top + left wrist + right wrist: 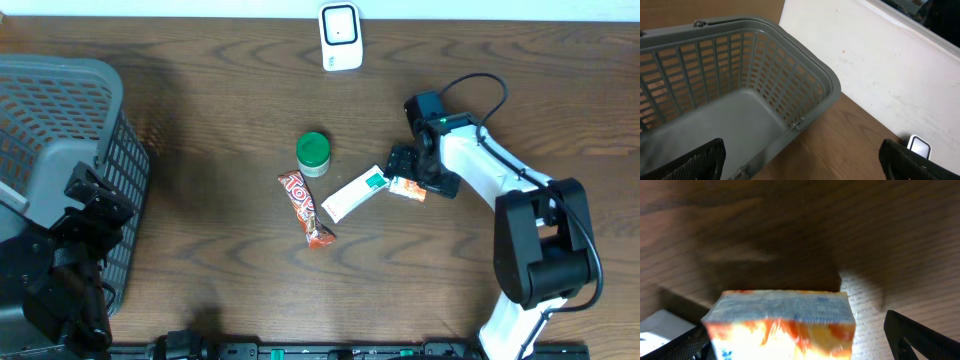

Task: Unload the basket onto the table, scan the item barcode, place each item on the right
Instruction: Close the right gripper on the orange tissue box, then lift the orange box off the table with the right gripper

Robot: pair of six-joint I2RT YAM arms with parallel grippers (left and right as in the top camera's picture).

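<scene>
A small orange-and-white box (407, 187) lies on the wooden table, just right of a white-and-green carton (355, 193). My right gripper (412, 170) hovers low over the box and is open. In the right wrist view the box (782, 325) sits between the fingers (920, 340), with a gap on its right side. The white scanner (341, 36) stands at the table's far edge. It also shows small in the left wrist view as the scanner (919, 146). My left gripper (98, 195) hangs open and empty at the basket's near corner, seen as the left gripper (802, 170).
A grey plastic basket (60, 110) fills the left side, its rim (790, 45) close under the left wrist. A green-lidded jar (313, 153) and a red candy bar (305, 208) lie mid-table, left of the carton.
</scene>
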